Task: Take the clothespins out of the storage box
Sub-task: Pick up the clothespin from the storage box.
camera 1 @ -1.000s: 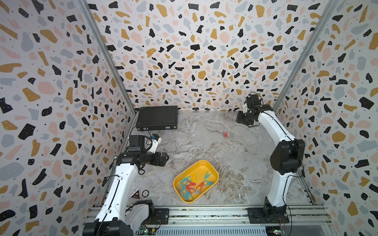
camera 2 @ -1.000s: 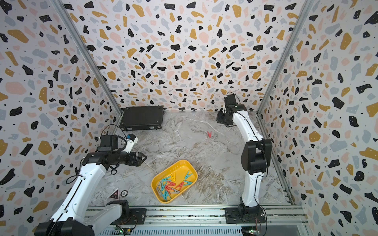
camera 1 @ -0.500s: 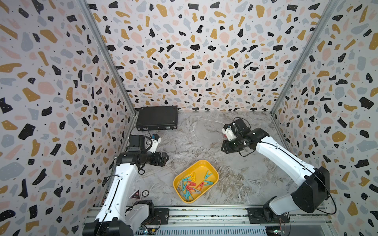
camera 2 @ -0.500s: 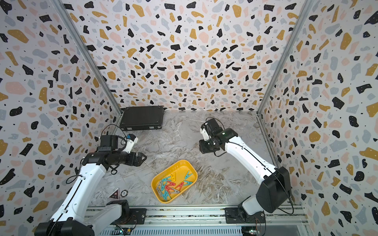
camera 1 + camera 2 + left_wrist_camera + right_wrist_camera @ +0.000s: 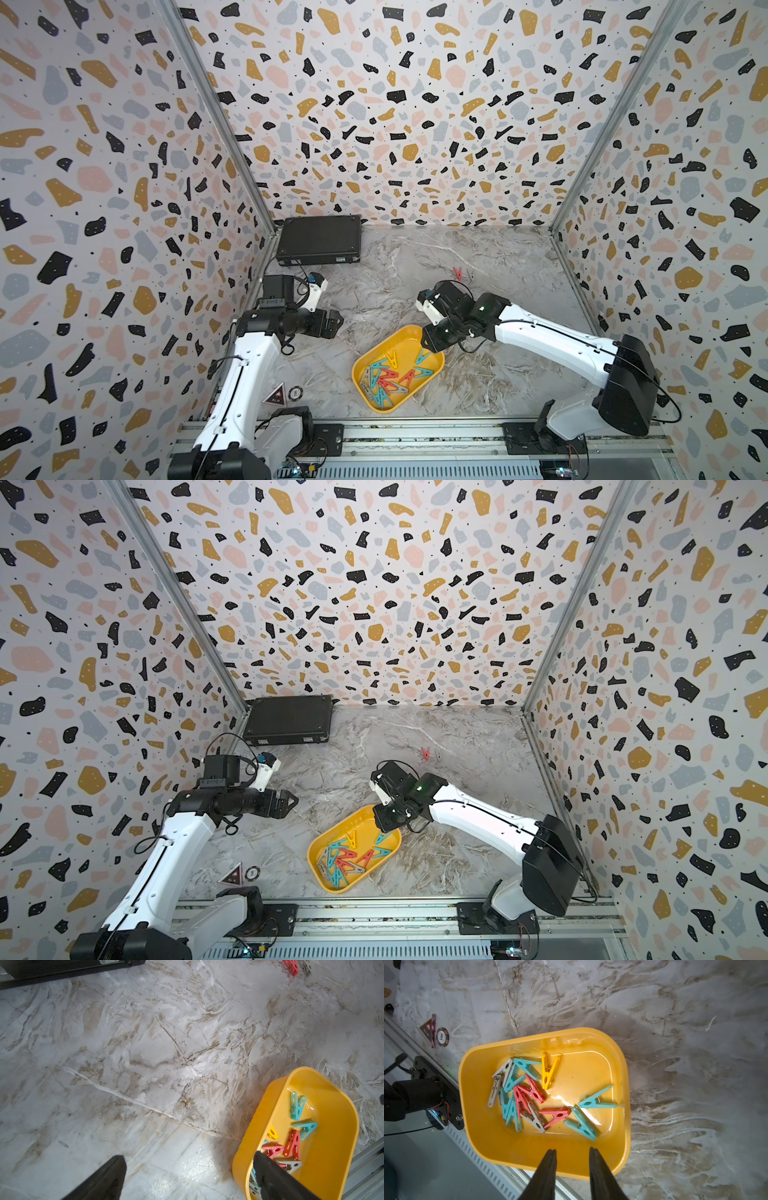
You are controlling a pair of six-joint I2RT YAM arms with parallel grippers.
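- You had terrazzo-print walls (image 5: pixel 415 104) on three sides, with metal posts (image 5: pixel 221 120) at the corners.
- Your floor (image 5: pixel 490 257) was grey marble-look.
- A flat black case (image 5: pixel 318 240) sat in the back-left corner.

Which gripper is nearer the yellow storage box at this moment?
Right. The right gripper hangs over the storage box at its far rim, jaws apart and empty. The left gripper is off to the box's side over the tabletop, clearly apart from it.

round token (image 5: pixel 442 1037), possibly "100", triangular sticker (image 5: pixel 428 1029), text illegible
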